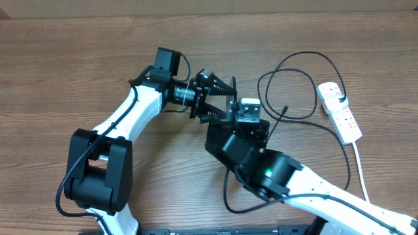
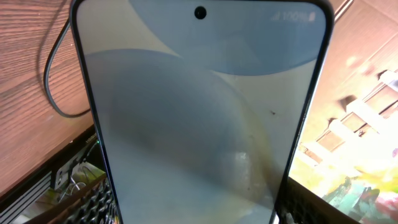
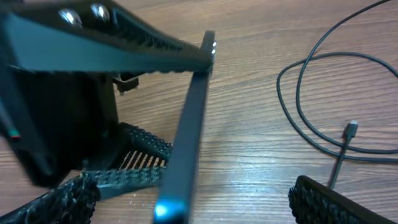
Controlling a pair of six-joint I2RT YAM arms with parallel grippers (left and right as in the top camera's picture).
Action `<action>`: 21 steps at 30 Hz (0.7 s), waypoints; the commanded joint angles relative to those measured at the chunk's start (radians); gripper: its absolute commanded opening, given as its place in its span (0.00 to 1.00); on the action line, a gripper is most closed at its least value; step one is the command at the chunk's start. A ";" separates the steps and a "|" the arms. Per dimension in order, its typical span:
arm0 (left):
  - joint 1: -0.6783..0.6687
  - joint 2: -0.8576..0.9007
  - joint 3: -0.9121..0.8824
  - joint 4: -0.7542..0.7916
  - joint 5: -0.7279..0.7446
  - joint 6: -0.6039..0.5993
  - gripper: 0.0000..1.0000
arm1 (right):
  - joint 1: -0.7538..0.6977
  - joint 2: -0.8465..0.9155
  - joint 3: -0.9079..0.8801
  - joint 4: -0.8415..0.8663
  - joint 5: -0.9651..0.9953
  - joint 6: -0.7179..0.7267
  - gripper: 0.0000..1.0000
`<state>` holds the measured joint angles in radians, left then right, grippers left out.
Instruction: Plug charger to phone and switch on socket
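the wooden surface [image 1: 59, 59] carries the charger [image 1: 307, 53] in loose loops to the right of the arms. its tip [image 1: 285, 109] lies free on the wood, apart from the phone [image 2: 199, 118]. the socket [image 1: 345, 121] lies near the right edge, with a black plug [image 1: 341, 100] seated at its far end and its white cord [image 1: 360, 166] trailing toward the near edge. both arms crowd the middle. from overhead the right gripper [image 1: 243, 109] and its wrist block the spot where the phone is, so it hardly shows there.

the left wrist view has the phone filling the picture, screen toward the camera. the screen is pale blue-grey with a camera hole near the top edge, and a bit of black cable lies on the wood to its left. the right wrist view shows the phone edge-on as a thin, tilted dark bar between two black fingers. it also shows the tip clearly, at the end of its cable beside the loops.

the left gripper [image 1: 221, 99] grasps the phone across its width, a finger at each long edge, jaws wide around it. the right gripper is spread fully and holds nothing. the phone's near end sits between its fingers, and i cannot tell whether they touch it.
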<state>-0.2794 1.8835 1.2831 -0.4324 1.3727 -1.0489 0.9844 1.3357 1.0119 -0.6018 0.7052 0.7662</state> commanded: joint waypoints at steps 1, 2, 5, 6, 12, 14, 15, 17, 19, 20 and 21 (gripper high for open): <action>0.005 0.003 0.021 0.004 0.042 -0.010 0.29 | 0.004 0.013 0.024 0.023 0.043 0.018 0.98; 0.005 0.003 0.021 0.004 0.042 -0.010 0.29 | 0.004 0.013 0.024 0.028 0.043 0.018 0.96; 0.005 0.003 0.021 0.004 0.041 -0.010 0.30 | 0.004 0.013 0.024 0.054 0.042 0.003 0.86; 0.005 0.003 0.021 0.004 0.041 -0.009 0.29 | 0.004 0.013 0.024 0.063 0.042 -0.010 0.80; 0.005 0.003 0.021 0.004 0.041 -0.006 0.30 | 0.004 0.012 0.024 0.111 0.042 -0.068 0.58; 0.005 0.003 0.021 0.004 0.041 -0.005 0.30 | 0.004 0.012 0.024 0.109 0.041 -0.068 0.52; 0.005 0.003 0.021 0.004 0.040 -0.005 0.30 | 0.004 0.012 0.024 0.103 0.041 -0.068 0.47; 0.005 0.003 0.021 0.004 0.040 -0.005 0.30 | 0.004 0.012 0.024 0.099 0.034 -0.068 0.41; 0.005 0.003 0.021 0.004 0.040 -0.005 0.30 | 0.004 0.012 0.024 0.099 0.034 -0.068 0.34; 0.005 0.003 0.021 0.004 0.040 -0.002 0.30 | 0.004 0.011 0.024 0.099 0.034 -0.068 0.30; 0.005 0.003 0.021 0.004 0.040 -0.002 0.30 | 0.004 0.011 0.024 0.099 0.034 -0.068 0.26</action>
<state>-0.2794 1.8835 1.2831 -0.4324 1.3731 -1.0489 0.9840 1.3586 1.0119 -0.5072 0.7330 0.7086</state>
